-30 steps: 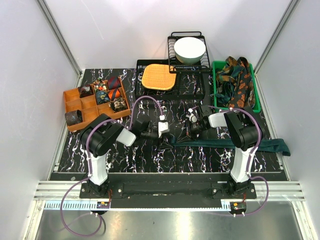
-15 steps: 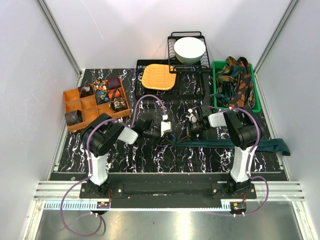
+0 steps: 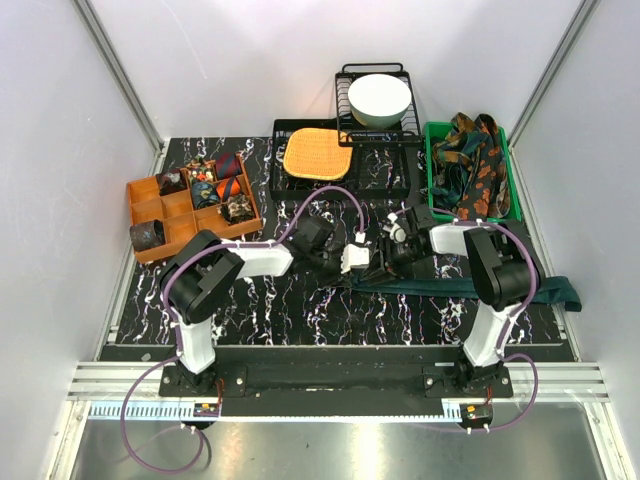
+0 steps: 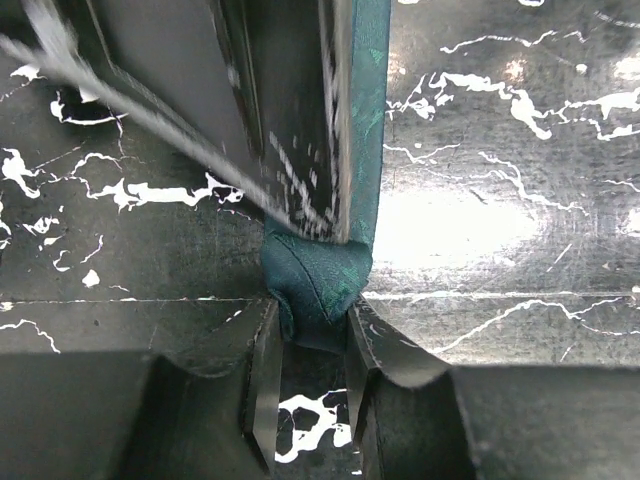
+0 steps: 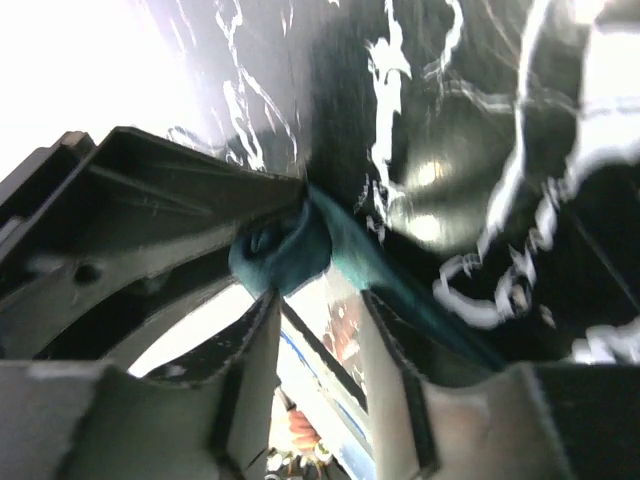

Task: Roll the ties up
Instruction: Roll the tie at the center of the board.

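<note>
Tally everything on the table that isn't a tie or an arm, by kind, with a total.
Orange divider box: 1
Green bin: 1
Black tray: 1
Black wire rack: 1
White bowl: 1
Orange woven mat: 1
Total: 6

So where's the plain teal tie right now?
In the top view the teal tie stretches along the near right of the table, its rolled end pinched by the left gripper at centre.

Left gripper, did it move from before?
Yes. The left gripper slid right in the top view, from below the orange mat toward the green bin.
</note>
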You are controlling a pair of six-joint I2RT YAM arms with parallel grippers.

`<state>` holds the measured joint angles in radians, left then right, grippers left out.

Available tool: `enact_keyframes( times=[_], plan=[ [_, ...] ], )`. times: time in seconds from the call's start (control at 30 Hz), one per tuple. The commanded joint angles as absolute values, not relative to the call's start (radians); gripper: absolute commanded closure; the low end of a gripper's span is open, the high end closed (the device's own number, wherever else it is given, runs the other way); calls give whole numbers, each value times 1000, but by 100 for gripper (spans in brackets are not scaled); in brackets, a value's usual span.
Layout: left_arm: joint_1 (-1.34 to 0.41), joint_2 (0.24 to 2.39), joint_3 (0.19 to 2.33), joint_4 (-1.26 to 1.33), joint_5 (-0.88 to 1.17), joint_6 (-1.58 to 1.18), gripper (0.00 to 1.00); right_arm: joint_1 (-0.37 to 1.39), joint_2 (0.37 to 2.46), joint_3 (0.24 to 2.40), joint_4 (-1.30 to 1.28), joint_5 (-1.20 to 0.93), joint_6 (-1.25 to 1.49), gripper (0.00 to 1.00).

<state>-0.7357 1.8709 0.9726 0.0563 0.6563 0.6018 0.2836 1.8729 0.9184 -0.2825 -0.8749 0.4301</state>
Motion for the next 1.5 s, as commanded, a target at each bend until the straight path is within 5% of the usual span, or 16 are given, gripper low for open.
enact_keyframes(
  times=[0.0,0.23,0.5,0.63,0.77,0.93,1.0,1.07,1.47],
  plan=[
    [-755,1913,986,-164,443,670,89,264,1775,887,-319,-887,371,55],
    [-805,1937,1051,-230,387,652,89,268,1790,854,-141,-923,479,50],
    [-816,1960,1101,-282,368,646,86,270,1859,871,-123,-899,469,75],
    [-818,1973,1123,-301,364,643,86,268,1853,871,-118,-946,480,58],
    [-821,1974,1124,-304,364,646,86,270,1812,848,-83,-983,500,55],
    [-824,1979,1131,-313,357,646,85,281,1833,833,-26,-983,531,62],
    [-824,1985,1141,-325,356,643,85,281,1844,834,-21,-988,532,74],
    [-824,1987,1144,-328,359,641,82,281,1839,833,-35,-971,522,100],
    [-782,1916,1066,-215,486,588,34,267,1924,902,-259,-812,384,100]
  ],
)
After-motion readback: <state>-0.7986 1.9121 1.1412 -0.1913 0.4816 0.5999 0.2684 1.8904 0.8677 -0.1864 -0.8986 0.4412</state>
